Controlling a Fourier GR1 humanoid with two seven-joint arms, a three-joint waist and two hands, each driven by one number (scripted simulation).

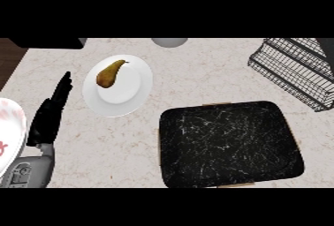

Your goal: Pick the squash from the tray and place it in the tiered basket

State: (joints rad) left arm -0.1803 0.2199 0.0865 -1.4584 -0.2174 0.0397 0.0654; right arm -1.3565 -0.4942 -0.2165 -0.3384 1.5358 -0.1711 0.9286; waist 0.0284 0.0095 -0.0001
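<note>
**Left arm resting at the edge, right arm out of sight**

From my seat I see only one limb. My left forearm [29, 172] comes in at the lower left corner of the head view, grey and angled slightly toward the right as it rises. Its black left hand [46, 119] sits above the wrist with the fingers [62, 88] straight and close together, pointing up and a little to the right (the thumb I cannot pick out against the dark palm). The hand holds nothing and lies over the table near its left side. My right arm and hand show nowhere in this view.
</note>
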